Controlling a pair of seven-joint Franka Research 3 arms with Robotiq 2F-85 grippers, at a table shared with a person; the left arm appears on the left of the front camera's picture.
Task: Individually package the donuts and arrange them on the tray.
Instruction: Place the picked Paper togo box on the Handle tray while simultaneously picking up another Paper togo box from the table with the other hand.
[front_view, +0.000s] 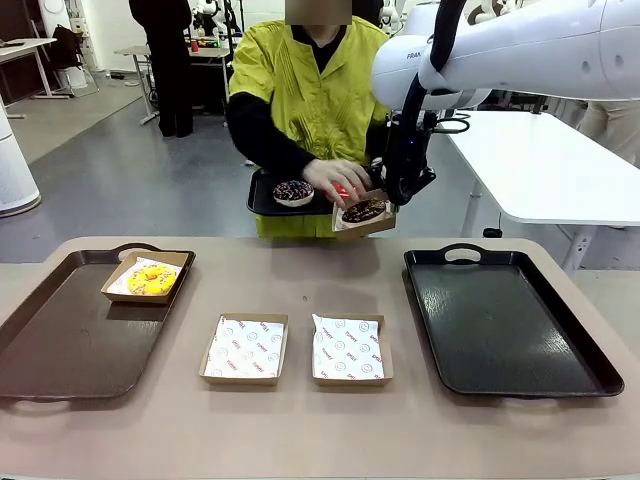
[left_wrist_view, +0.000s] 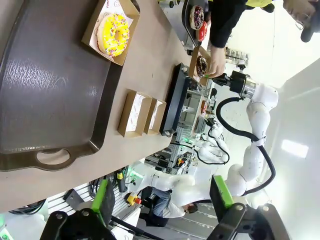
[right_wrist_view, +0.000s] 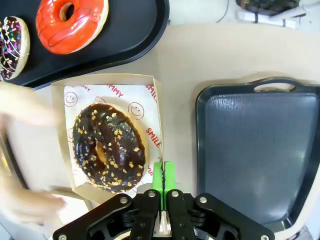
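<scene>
My right wrist camera shows the right gripper (right_wrist_view: 163, 172) clamped on the rim of a box (right_wrist_view: 102, 79) holding the chocolate donut (right_wrist_view: 122, 145). The red donut (right_wrist_view: 75, 30) and sprinkled donut (right_wrist_view: 12, 45) sit on the person's tray (right_wrist_view: 135, 35). In the front view, the yellow donut (front_view: 140, 283) sits boxed on the brown tray (front_view: 60, 340), with two empty boxes (front_view: 245, 349) on the table (front_view: 300, 430). The left gripper (left_wrist_view: 161, 197) gapes wide.

Red "SMILE" and "MMY" are printed on the liner (right_wrist_view: 150, 100) of the box (right_wrist_view: 107, 78); "FRAN" stands on the right arm (front_view: 414, 56).
</scene>
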